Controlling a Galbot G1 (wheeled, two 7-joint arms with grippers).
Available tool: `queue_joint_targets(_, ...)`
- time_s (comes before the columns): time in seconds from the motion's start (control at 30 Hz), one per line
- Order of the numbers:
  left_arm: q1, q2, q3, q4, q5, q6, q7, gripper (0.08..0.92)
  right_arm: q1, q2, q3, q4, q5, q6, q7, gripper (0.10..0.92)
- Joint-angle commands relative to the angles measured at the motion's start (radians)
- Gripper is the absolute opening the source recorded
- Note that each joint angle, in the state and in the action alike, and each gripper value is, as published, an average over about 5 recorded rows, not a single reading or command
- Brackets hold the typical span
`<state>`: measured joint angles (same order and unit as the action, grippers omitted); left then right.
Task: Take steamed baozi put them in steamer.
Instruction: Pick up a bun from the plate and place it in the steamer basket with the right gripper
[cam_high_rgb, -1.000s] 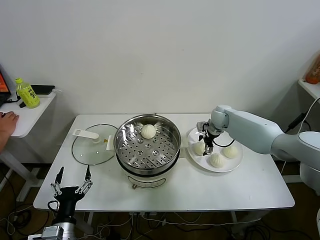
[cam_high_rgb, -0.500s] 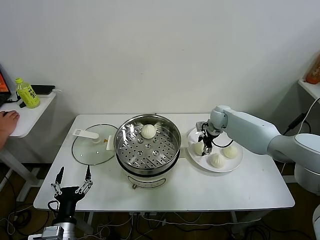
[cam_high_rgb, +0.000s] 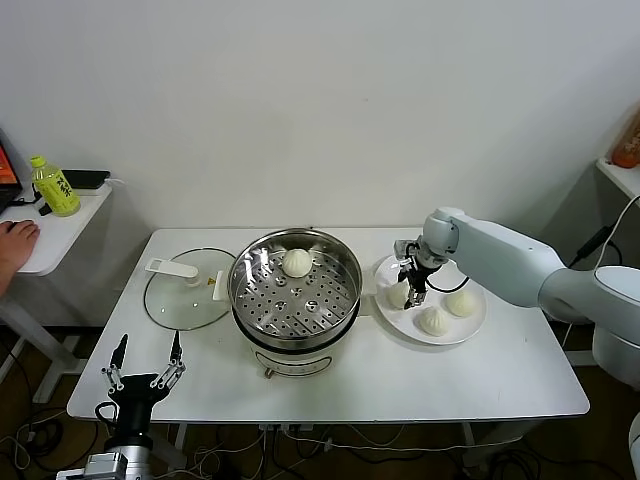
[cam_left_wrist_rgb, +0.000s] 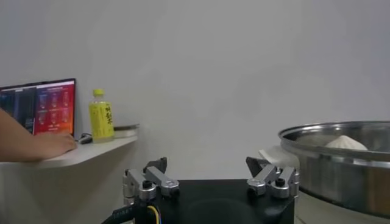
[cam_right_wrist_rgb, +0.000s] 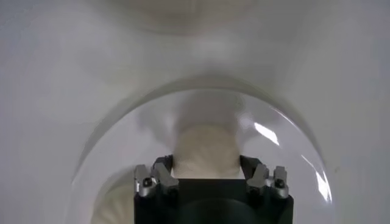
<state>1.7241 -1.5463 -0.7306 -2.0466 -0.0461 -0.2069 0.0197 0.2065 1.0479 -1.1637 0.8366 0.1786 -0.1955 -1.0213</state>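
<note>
I've got the white bench (cam_high_rgb: 330, 380) filling my head view, and dead centre on it sits the steamer (cam_high_rgb: 295, 290), steel wall shining, perforated tray showing. One baozi in the steamer (cam_high_rgb: 296, 262) lies at about twelve o'clock on that tray, near the far wall; my left wrist camera catches its dome over the rim (cam_left_wrist_rgb: 346, 143) too.

At nine o'clock from the steamer, the glass lid (cam_high_rgb: 186, 290) lies flat on the bench with its white handle (cam_high_rgb: 171, 267) on top. At three o'clock, just beside the pot, is the white plate (cam_high_rgb: 470, 325). My right arm reaches in from the three o'clock side, and the right hand (cam_high_rgb: 412, 290) is down on the plate's near-steamer edge, fingers either side of the held baozi (cam_high_rgb: 399, 294). From the right wrist camera, that bun (cam_right_wrist_rgb: 206, 152) sits squarely between the two fingers (cam_right_wrist_rgb: 159, 173), which press against its sides — I call that clamped on it, bun on the plate.

Two more plate baozi wait: one (cam_high_rgb: 435, 320) at six o'clock on the plate, one (cam_high_rgb: 460, 303) at about three.

My left hand (cam_high_rgb: 140, 375) hangs off the bench's front-left corner, at seven o'clock, fingers spread apart, holding nothing.

Far off at nine o'clock, a side table (cam_high_rgb: 50, 240) carries a yellow bottle (cam_high_rgb: 55, 187).
</note>
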Motion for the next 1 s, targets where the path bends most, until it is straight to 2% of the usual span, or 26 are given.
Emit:
queue_joint_targets(0.03, -0.001, -0.001, 0.001, -0.002, 0.000, -0.001, 0.000, 0.823, 0.107, -0.017, -0.050, 0.065, 0.055, -0.001, -0.008, 0.714)
queue_joint_targets(0.7, -0.004, -0.008, 0.017, -0.011, 0.017, -0.002, -0.001, 0.823, 0.650, 0.024, -0.310, 0.225, 0.511, -0.017, -0.051, 0.712)
queue_joint_targets(1.0, -0.007, -0.018, 0.022, -0.022, 0.040, -0.002, 0.001, 0.823, 0.718, 0.102, -0.330, 0.324, 0.661, -0.060, -0.046, 0.712)
